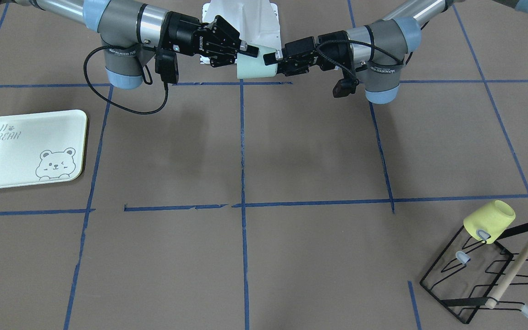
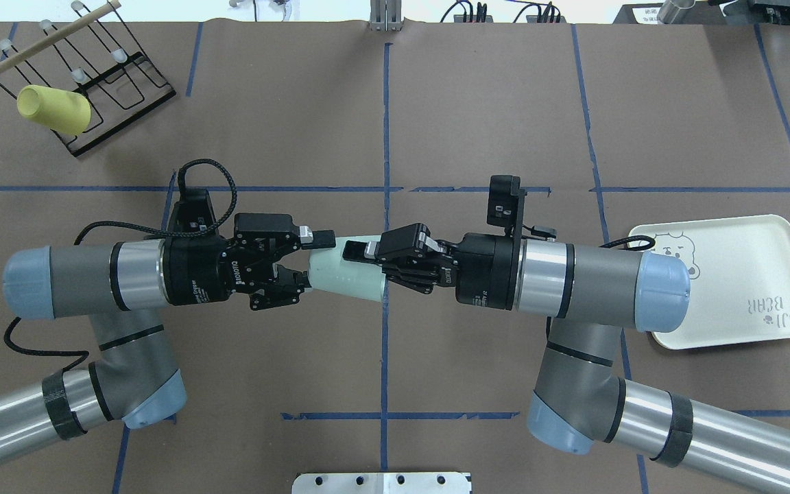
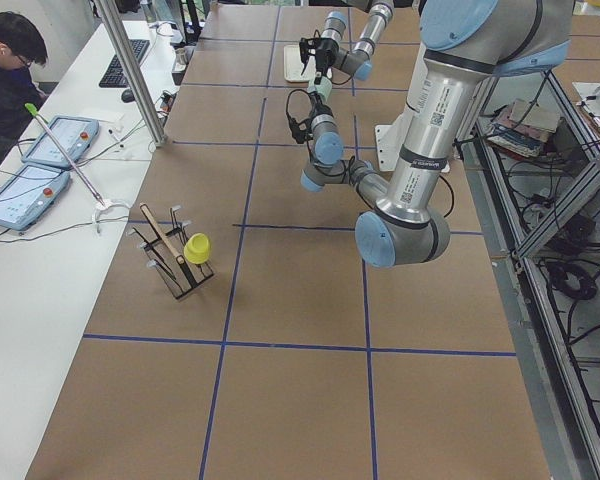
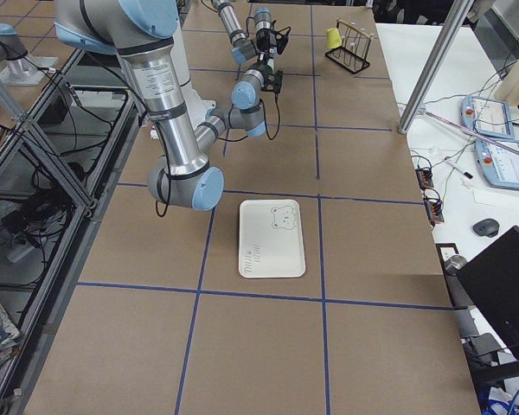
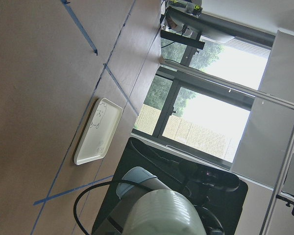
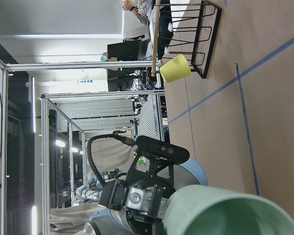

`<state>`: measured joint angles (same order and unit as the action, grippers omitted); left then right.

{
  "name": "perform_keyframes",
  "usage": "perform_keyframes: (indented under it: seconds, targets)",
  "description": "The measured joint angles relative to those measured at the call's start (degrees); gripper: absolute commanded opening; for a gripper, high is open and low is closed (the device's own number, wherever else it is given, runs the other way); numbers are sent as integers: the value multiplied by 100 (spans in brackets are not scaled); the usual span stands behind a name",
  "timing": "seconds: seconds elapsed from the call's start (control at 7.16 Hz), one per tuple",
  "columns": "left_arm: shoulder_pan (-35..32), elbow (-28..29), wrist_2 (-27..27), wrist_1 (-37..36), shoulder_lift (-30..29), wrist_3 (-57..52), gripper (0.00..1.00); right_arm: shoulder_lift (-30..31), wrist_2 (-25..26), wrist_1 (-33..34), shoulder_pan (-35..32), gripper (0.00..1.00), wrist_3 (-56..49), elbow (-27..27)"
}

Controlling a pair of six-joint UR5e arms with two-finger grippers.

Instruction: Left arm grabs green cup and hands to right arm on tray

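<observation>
The green cup (image 2: 343,274) hangs on its side in the air between both grippers, over the table's middle near the robot's base; it also shows in the front view (image 1: 255,68). My right gripper (image 2: 367,269) is shut on its wide rim end, whose open mouth fills the bottom of the right wrist view (image 6: 230,215). My left gripper (image 2: 318,259) is around the narrow base end with its fingers spread, a little apart from the cup wall. The cup's base shows in the left wrist view (image 5: 166,213). The tray (image 2: 731,274) lies flat on the robot's right, with nothing on it.
A yellow cup (image 2: 52,110) hangs on a black wire drying rack (image 2: 107,75) at the far left corner. Blue tape lines cross the brown table. A white mounting plate (image 1: 245,20) lies by the robot's base. An operator sits beyond the table's far edge (image 3: 10,70).
</observation>
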<state>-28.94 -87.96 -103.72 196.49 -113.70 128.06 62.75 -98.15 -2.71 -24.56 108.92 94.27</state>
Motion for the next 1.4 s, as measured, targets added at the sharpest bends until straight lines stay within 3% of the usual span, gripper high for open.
perform_keyframes:
  seconds: [0.56, 0.84, 1.12, 1.4]
  targets:
    - [-507, 115, -8, -550, -54, -7, 100, 15, -5, -8, -14, 0, -9, 29]
    - [-884, 142, -22, -1652, -195, -127, 100, 52, -36, 294, -63, 0, -25, 28]
    - [-1257, 140, -388, -3402, -228, -1232, 100, 15, -148, 1662, -178, 0, -233, 146]
    - [-1885, 103, -1270, -5114, -144, -2774, 100, -11, -425, 4049, -364, 0, -892, 734]
